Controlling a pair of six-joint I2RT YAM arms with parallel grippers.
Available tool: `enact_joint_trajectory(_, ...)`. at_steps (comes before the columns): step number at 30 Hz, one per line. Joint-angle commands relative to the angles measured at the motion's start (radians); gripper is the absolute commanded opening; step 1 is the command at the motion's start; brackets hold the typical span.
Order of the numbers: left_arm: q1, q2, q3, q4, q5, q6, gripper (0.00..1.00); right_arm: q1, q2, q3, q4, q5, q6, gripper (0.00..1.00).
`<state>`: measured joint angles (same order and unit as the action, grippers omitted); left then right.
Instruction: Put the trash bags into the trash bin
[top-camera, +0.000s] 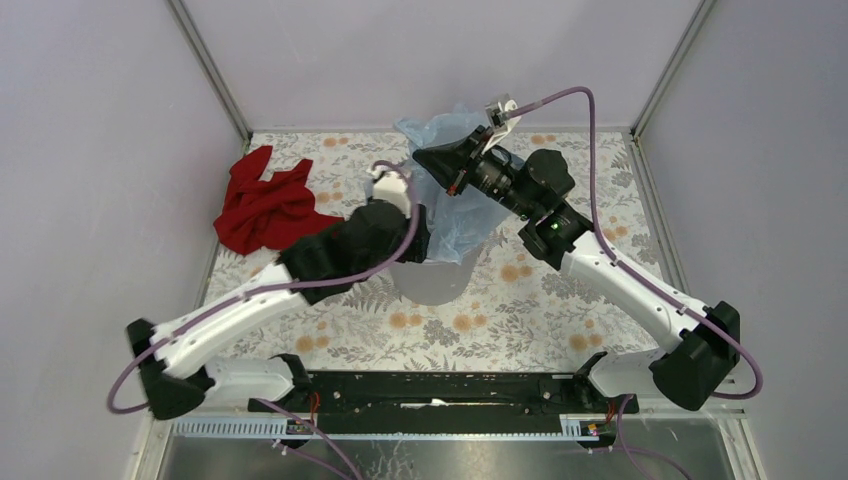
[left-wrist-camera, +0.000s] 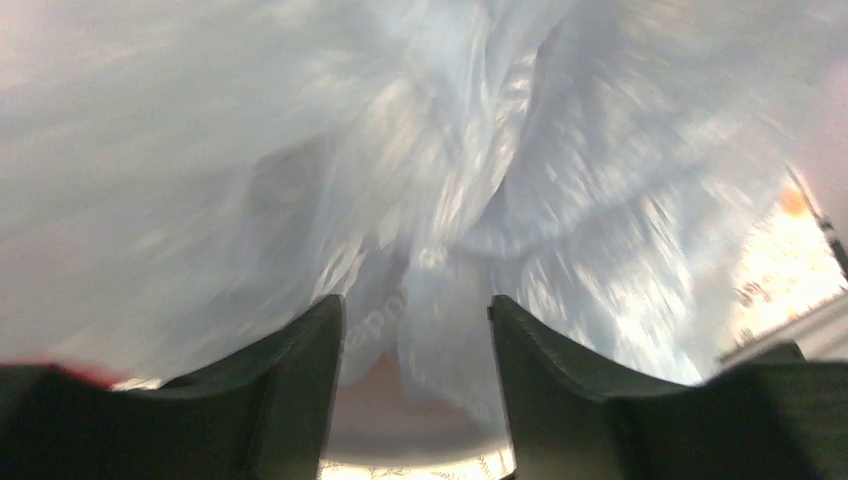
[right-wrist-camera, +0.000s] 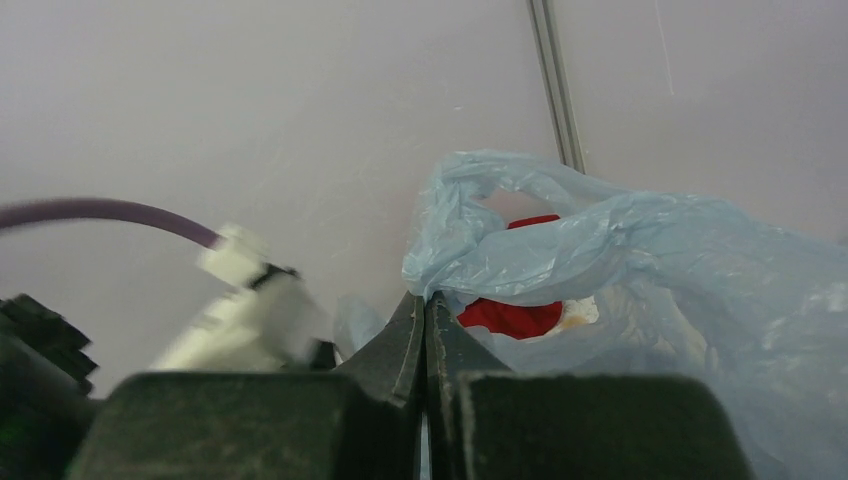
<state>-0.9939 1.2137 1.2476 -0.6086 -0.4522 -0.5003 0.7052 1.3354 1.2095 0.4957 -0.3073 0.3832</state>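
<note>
While the right end effector (right-wrist-camera: 426, 305) is clamped on the trash bag (top-camera: 455, 215) above the trash bin (top-camera: 437, 285), the left end effector (left-wrist-camera: 415, 312) sits apart against it; thin plastic could slip and spill outside the bin's rim.

bag (top-camera: 455, 225): 1, pale blue | bin (top-camera: 435, 285): 1, grey | red cloth (top-camera: 262, 205): 1 | arms: 2, left arm (top-camera: 230, 320), right arm (top-camera: 620, 280) | hands: 2, left hand (left-wrist-camera: 415, 305), right hand (right-wrist-camera: 426, 300) | purple cables (top-camera: 591, 150): 2 | counter (top-camera: 560, 300): 1, flower-patterned
</note>
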Motion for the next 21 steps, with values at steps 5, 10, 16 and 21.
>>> enact_joint_trajectory(5, 0.001, -0.256, -0.023, 0.166, 0.261, 0.005, 0.91, 0.005, -0.045, 0.055, -0.011, 0.079, 0.073, 0.00)
enact_joint_trajectory(10, 0.001, -0.136, 0.050, 0.248, 0.308, 0.041, 0.99, 0.005, -0.056, 0.075, -0.028, 0.079, 0.112, 0.00)
enact_joint_trajectory(16, 0.010, -0.001, -0.041, 0.494, 0.293, 0.063, 0.95, 0.005, -0.082, 0.087, -0.028, 0.170, 0.199, 0.00)
enact_joint_trajectory(21, 0.032, 0.071, -0.043, 0.379, -0.014, 0.006, 0.59, 0.005, -0.092, 0.090, -0.034, 0.166, 0.250, 0.00)
